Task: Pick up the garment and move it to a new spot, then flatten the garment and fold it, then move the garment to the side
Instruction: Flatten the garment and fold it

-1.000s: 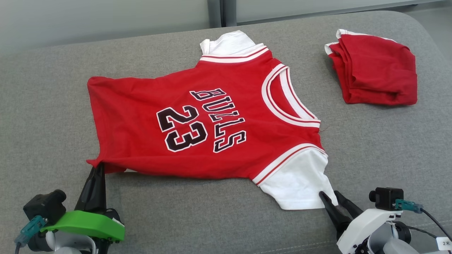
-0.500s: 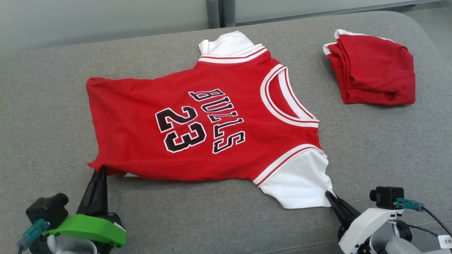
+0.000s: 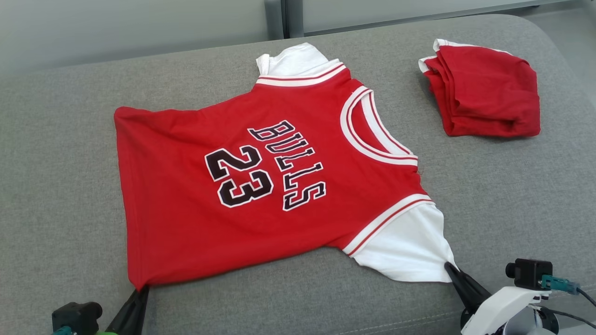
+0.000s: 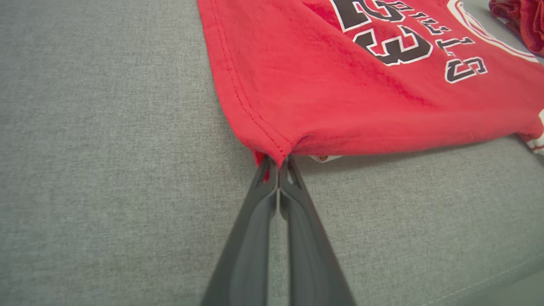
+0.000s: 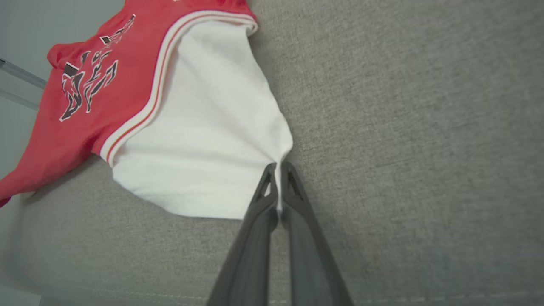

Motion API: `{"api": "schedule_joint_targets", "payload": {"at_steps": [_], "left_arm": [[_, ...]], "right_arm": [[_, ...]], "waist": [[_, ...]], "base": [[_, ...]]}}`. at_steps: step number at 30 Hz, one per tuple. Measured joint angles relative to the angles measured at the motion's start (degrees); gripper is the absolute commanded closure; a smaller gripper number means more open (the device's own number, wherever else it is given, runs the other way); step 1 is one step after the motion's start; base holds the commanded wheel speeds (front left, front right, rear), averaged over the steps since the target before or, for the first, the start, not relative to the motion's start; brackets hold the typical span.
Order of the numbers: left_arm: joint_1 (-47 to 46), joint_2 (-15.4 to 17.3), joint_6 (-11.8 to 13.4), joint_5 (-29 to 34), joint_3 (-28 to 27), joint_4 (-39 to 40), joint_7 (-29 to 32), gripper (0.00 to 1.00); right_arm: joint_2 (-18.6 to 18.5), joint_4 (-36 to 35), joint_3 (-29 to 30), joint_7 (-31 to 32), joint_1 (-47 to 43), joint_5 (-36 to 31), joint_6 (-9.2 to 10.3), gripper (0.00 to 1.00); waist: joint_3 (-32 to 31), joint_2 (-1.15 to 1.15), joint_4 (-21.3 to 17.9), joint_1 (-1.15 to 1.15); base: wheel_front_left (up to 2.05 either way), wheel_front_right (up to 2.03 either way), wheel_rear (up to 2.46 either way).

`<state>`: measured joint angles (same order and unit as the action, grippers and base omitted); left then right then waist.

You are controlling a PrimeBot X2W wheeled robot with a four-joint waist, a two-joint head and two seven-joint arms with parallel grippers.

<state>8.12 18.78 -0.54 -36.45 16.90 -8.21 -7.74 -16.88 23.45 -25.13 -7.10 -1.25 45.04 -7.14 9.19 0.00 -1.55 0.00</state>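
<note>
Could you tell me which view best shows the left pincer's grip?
Left wrist view: left pincer shut on the jersey's hem corner, close up. Head view shows it small, at bottom; right wrist view faces the sleeve.

Matt red knit-cloth jersey [image 3: 186, 209] with a stitched hem and white cloth sleeves, on a sofa cushion [image 3: 60, 186] of coarse grey woven fabric; a folded red cloth garment [image 3: 489, 88]; left end effector [image 4: 278, 160] and right end effector [image 5: 277, 166] with smooth, dark, matt plastic-looking fingers.
</note>
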Motion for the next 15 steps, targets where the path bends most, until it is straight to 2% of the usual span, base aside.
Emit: {"api": "schedule_joint_targets", "payload": {"at_steps": [15], "left_arm": [[3.07, 4.05, -2.09, -0.04, 1.36, -0.26, 5.22, 1.0]], "right_arm": [[-3.74, -3.36, -0.22, 0.68, -0.65, 1.16, 0.0, 1.0]], "waist": [[-1.36, 0.0, -0.09, 0.0]], "base": [[0.0, 0.0, 0.0]]}}
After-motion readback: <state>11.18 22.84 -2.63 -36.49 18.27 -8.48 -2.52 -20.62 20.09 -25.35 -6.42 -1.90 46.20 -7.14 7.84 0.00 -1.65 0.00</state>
